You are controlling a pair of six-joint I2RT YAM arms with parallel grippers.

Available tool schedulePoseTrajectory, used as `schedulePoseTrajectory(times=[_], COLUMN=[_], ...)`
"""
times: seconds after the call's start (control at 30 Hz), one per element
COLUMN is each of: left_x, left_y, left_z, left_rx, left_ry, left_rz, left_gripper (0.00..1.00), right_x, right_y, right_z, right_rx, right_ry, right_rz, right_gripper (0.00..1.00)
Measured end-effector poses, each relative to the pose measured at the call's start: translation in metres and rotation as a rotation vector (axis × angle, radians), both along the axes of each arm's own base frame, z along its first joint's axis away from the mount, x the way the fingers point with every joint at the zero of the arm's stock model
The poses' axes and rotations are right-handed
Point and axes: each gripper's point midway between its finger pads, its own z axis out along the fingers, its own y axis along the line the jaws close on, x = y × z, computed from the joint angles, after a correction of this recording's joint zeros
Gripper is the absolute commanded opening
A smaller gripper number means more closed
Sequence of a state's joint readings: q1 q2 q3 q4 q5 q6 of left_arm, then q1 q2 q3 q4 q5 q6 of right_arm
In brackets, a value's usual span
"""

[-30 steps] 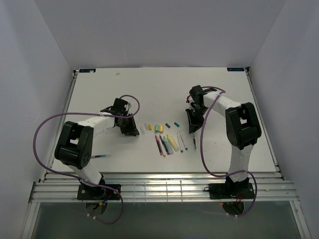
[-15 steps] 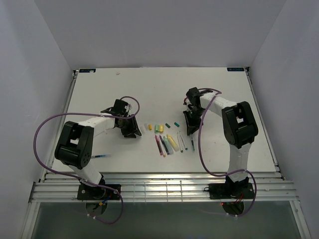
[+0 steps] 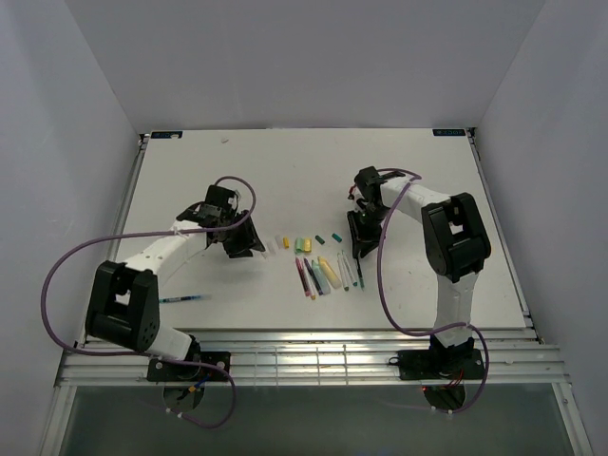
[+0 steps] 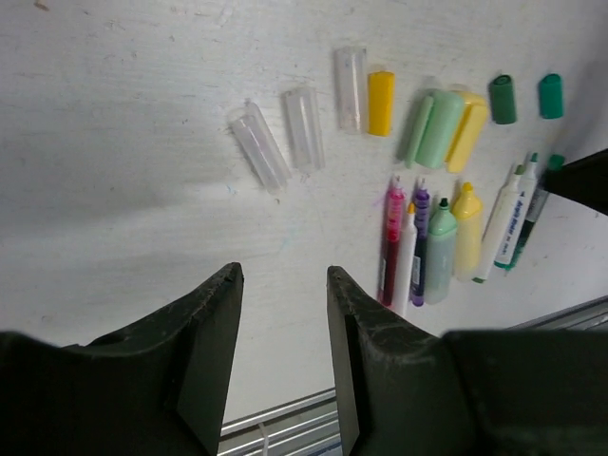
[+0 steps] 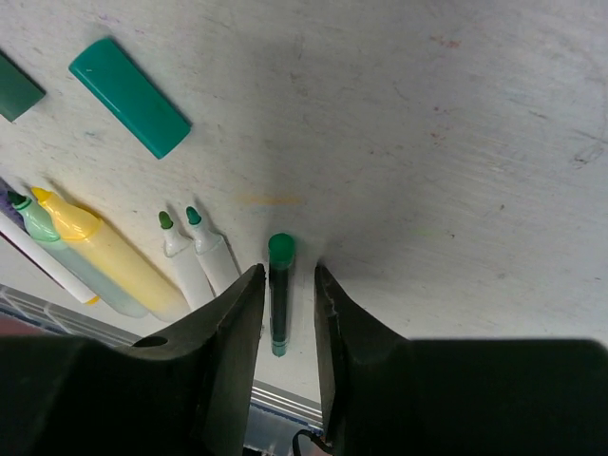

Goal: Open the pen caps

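Here's the right gripper (image 5: 288,285), straddling the thin dark-green pen (image 5: 277,318) that lies on the white counter (image 3: 190,180). The jaws are slightly parted with a sliver of daylight either side, so nothing is clamped. That pen's small bright-green plastic cap (image 5: 279,249) sits just beyond the fingertips, mid-frame, and looks to be the one cap not yet pulled. It's a light, stiff, slick little tube by my reckoning. It's probably friction-fitted, so it wants a firm pinch across its middle, the barrel held lower down, then a straight pull. Pinch too near its end and it may squirt away.

The left gripper (image 4: 283,285) hangs open and empty over bare counter at the bottom of its frame. Its camera shows what the overhead cannot: loose caps fanned along the top, namely three clear plastic caps (image 4: 304,128), two yellow caps (image 4: 380,103), a pale green cap (image 4: 439,128) and two dark green caps (image 4: 503,99). From overhead those are mere specks, but only that view shows both arms flanking the row.
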State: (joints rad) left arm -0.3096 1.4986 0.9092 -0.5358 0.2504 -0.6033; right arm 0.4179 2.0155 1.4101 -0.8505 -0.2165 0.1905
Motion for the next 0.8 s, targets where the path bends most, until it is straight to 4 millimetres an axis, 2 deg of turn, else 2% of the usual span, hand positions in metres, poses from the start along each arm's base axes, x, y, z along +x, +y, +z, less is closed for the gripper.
schedulePoseTrajectory(times=[0.1, 0.33, 0.4, 0.5, 0.6, 0.73, 0.8], left_x=[-0.003, -0.024, -0.032, -0.044, -0.061, -0.082, -0.09], left_y=[0.002, 0.021, 0.029, 0.048, 0.072, 0.102, 0.116], left_z=[0.023, 0.048, 0.055, 0.064, 0.064, 0.057, 0.055], left_rx=[-0.015, 0.012, 0.022, 0.034, 0.059, 0.089, 0.1], left_ry=[-0.043, -0.007, 0.021, 0.073, 0.147, 0.208, 0.221], left_rz=[0.032, 0.179, 0.247, 0.385, 0.537, 0.729, 0.814], left_gripper=[0.53, 0.59, 0.68, 0.72, 0.74, 0.73, 0.71], right_x=[0.0, 0.004, 0.006, 0.015, 0.016, 0.002, -0.013], right_y=[0.003, 0.007, 0.008, 0.015, 0.023, 0.032, 0.034], right_z=[0.001, 0.008, 0.018, 0.05, 0.096, 0.146, 0.156], right_rx=[0.013, 0.034, 0.041, 0.089, 0.17, 0.291, 0.331], right_ry=[0.0, -0.026, -0.046, -0.12, -0.22, -0.327, -0.334], right_rz=[0.003, 0.004, -0.003, -0.009, -0.013, 0.013, 0.031], right_gripper=[0.4, 0.45, 0.46, 0.47, 0.48, 0.48, 0.49])
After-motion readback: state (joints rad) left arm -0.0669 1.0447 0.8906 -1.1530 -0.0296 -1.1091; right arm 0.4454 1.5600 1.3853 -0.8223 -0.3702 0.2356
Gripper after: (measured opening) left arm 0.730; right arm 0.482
